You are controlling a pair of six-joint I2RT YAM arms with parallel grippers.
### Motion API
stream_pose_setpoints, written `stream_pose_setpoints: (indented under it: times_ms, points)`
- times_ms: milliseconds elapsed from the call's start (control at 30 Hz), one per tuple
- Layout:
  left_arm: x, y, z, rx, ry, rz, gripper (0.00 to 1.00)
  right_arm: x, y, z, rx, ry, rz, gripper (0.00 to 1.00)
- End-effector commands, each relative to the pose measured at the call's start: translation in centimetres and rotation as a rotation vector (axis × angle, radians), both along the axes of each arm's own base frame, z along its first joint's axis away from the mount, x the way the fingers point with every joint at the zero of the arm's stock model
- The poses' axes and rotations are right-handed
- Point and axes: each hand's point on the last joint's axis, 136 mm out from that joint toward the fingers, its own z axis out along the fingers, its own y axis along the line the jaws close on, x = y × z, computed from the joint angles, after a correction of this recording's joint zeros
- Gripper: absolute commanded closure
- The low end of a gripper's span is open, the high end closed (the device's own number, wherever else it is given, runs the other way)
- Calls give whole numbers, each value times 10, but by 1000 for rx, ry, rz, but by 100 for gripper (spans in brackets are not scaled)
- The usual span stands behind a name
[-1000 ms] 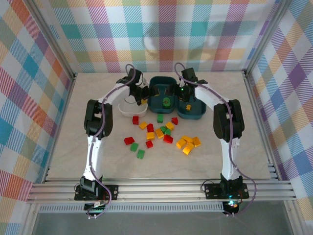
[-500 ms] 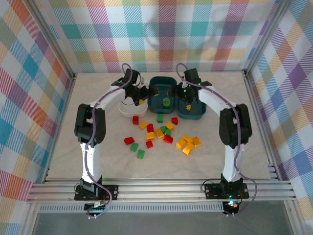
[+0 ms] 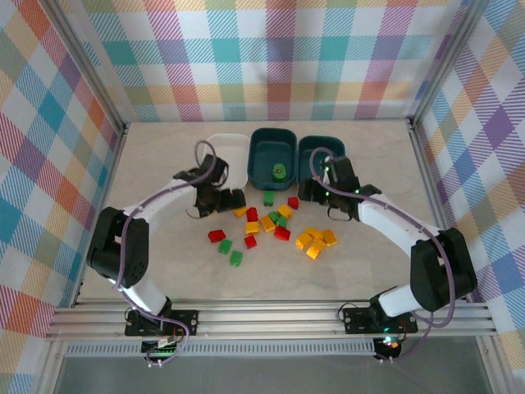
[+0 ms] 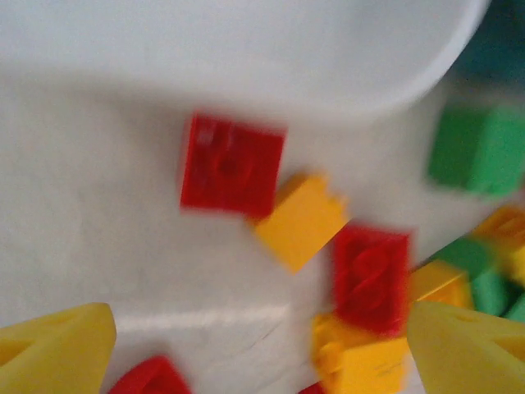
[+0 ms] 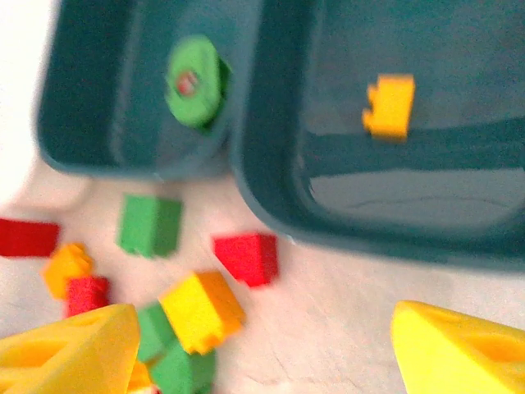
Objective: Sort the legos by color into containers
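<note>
Red, green and yellow legos (image 3: 264,222) lie loose in front of three containers: a white tub (image 3: 239,144), a middle teal tub (image 3: 273,138) with a green piece (image 3: 280,171) in it, and a right teal tub (image 3: 310,148). My left gripper (image 3: 225,199) hovers open just before the white tub (image 4: 246,49), over a red brick (image 4: 232,164) and a yellow brick (image 4: 299,220). My right gripper (image 3: 312,190) is open at the right tub's near edge, above a red brick (image 5: 246,257). A yellow brick (image 5: 389,105) lies in that tub (image 5: 271,189).
A cluster of yellow bricks (image 3: 316,240) sits apart at the right of the pile. Metal frame rails (image 3: 262,316) run along the near edge, and checkered walls close in the other three sides. Bare table (image 3: 164,254) lies left of the pile.
Both grippers have come back from over the tubs toward the near side and now hang over the loose bricks. Both arms have swung outward and back.
</note>
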Motion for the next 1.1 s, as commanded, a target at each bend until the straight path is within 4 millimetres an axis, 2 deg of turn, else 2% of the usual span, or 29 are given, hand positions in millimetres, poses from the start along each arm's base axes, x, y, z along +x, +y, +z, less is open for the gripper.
stream_pose_setpoints:
  times_ms: [0,133,267,433,600,733,833,1067]
  points:
    - [8,-1,23,72,-151,-56,7,10,4,12,35,-91,-37,20]
    - [18,14,4,188,-143,-21,8,5,0,7,14,-74,-30,20]
    - [33,25,-12,276,-163,26,13,-3,-4,7,13,-75,-32,19]
    - [48,13,-23,232,-197,24,20,-10,-8,3,3,-63,-32,19]
    - [61,7,-23,219,-245,19,25,-13,-9,0,-3,-47,-31,20]
    - [68,5,-26,228,-245,-15,33,-15,-10,-1,-9,-38,-32,21]
    - [70,5,-29,237,-239,-26,45,-17,-10,-2,-8,-30,-29,21]
    - [59,8,-29,239,-224,-43,64,-23,-14,-1,-22,-22,-30,22]
